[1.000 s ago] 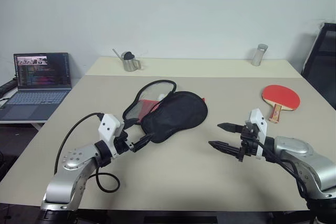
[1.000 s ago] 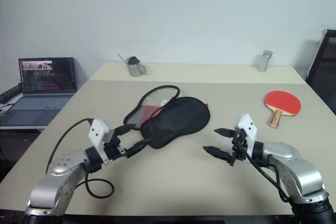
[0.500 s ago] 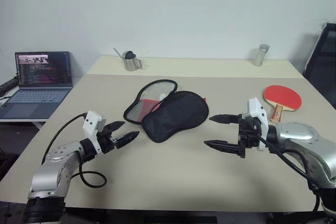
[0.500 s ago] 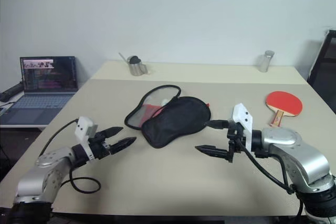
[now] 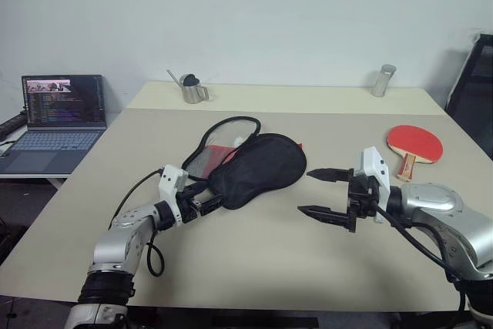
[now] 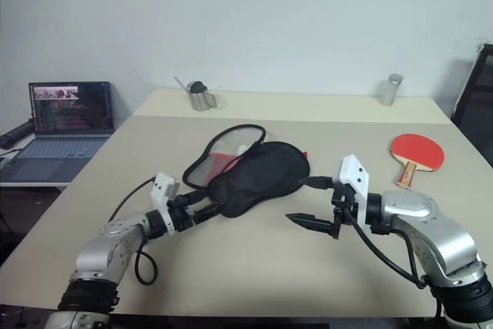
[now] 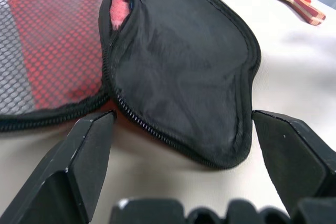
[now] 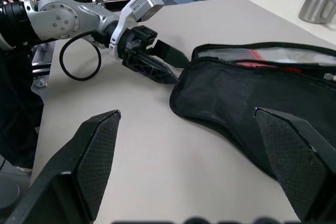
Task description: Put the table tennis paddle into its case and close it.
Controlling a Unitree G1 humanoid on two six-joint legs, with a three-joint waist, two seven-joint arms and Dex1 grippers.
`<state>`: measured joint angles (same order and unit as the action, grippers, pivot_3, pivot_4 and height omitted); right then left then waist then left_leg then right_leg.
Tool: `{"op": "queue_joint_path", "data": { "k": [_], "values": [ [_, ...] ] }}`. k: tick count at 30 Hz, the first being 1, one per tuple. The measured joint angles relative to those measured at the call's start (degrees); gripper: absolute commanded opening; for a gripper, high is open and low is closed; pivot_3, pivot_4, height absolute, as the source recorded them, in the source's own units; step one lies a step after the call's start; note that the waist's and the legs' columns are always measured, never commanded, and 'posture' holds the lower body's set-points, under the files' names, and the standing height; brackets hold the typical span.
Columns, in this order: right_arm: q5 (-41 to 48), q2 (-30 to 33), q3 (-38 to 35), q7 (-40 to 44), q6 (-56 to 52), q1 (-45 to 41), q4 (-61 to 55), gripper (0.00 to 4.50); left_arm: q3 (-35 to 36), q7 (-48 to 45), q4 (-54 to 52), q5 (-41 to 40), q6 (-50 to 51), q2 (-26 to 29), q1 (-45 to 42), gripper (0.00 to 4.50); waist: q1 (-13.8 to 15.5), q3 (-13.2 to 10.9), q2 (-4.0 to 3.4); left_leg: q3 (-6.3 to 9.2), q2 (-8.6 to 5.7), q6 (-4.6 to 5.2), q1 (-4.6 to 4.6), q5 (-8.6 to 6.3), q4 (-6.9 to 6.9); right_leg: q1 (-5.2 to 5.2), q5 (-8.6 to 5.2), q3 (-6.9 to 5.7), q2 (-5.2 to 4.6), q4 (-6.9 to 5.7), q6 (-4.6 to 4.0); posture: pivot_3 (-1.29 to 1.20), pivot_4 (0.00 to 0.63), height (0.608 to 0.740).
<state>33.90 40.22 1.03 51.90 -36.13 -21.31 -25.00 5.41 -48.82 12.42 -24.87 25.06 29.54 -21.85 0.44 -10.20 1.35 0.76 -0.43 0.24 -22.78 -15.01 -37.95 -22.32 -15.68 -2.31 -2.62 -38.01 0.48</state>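
Note:
The case [image 5: 258, 167] lies unzipped at the table's centre, its black flap folded over the red mesh side [image 7: 47, 61]. My left gripper [image 5: 214, 196] is open and low over the table, with its fingertips at the near left edge of the black flap. Whether they touch it I cannot tell. In the left wrist view that flap [image 7: 178, 77] lies just ahead, between the spread fingers. The table tennis paddle [image 5: 414, 142] rests flat at the far right, red face up, handle toward me. To the right of the case hovers my right gripper [image 5: 305, 191], open and empty, pointing left toward it.
A metal jug [image 5: 190, 90] and a metal cylinder [image 5: 380, 80] stand along the table's back edge. An open laptop [image 5: 62, 113] sits on a lower desk to the left. A black chair [image 5: 474, 90] stands at the far right.
My left gripper drew back to the left, then came forward and down again to the case's near edge. The right gripper rose slightly and edged toward the case. Both stayed open.

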Motion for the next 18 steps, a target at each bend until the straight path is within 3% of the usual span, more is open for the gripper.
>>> {"op": "queue_joint_path", "data": {
  "k": [11, 15, 18],
  "values": [
    [0.2, -0.2, -0.8, -2.2, 0.4, 1.9, -0.1, 4.46, -0.8, 2.2, 1.3, 0.0, 5.0, -3.8, -1.8, 4.5, 0.0, 0.0, 0.0, 0.0, -0.01, 0.0, 0.02, 0.0, -0.02, 0.02, 0.0, 0.0, 0.0, -0.02, 0.0, 0.0, 0.15, 0.74],
    [0.8, -0.2, -1.7, -3.0, 0.3, 1.9, -0.6, 4.5, 0.0, 3.7, 1.3, -0.5, 7.1, -5.3, -2.4, 3.63, 0.1, 0.0, 0.0, 0.01, -0.02, 0.0, 0.02, 0.0, -0.04, 0.03, 0.0, -0.01, 0.0, -0.02, 0.01, 0.0, 0.15, 0.74],
    [1.1, -0.2, -1.9, -3.6, 0.1, 1.9, -1.0, 4.5, -0.1, 4.8, 1.4, -0.7, 8.5, -7.3, -3.0, 2.52, 0.3, 0.0, 0.01, 0.01, -0.03, 0.0, 0.01, 0.0, -0.05, 0.04, 0.01, -0.01, -0.01, -0.01, 0.01, 0.0, 0.15, 0.74]
  ]
}}
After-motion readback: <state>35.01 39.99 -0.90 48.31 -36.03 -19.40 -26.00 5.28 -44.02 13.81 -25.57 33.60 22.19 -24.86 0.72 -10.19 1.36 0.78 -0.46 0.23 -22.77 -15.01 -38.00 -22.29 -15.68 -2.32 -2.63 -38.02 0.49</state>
